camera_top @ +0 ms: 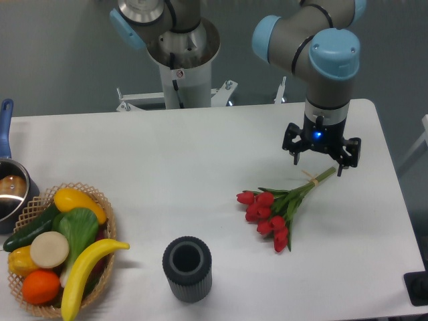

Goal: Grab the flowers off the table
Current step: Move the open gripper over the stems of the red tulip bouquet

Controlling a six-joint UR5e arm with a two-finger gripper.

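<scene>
Flowers (275,212) lie flat on the white surface (167,174), right of centre. Red buds point toward the near-left; pale green stems run up to the far-right, ending close to the pincer. Green leaves sit between buds and stems.

Pincer (319,159): positioned above the stem end of the bunch, pointing downward, with a blue light lit on its body. Its fingers stand spread, one on each side, nothing between them. Whether a fingertip touches the stems cannot be determined from this view.

Other items on the surface: a wicker basket (100,200) at the near-left corner, holding a banana, an orange, a yellow pepper and green vegetables. A dark ribbed cylindrical cup (187,269) stands upright near the front edge, well apart from the bunch. A pot (10,194) with a blue handle sits at the left edge, just behind the basket.
</scene>
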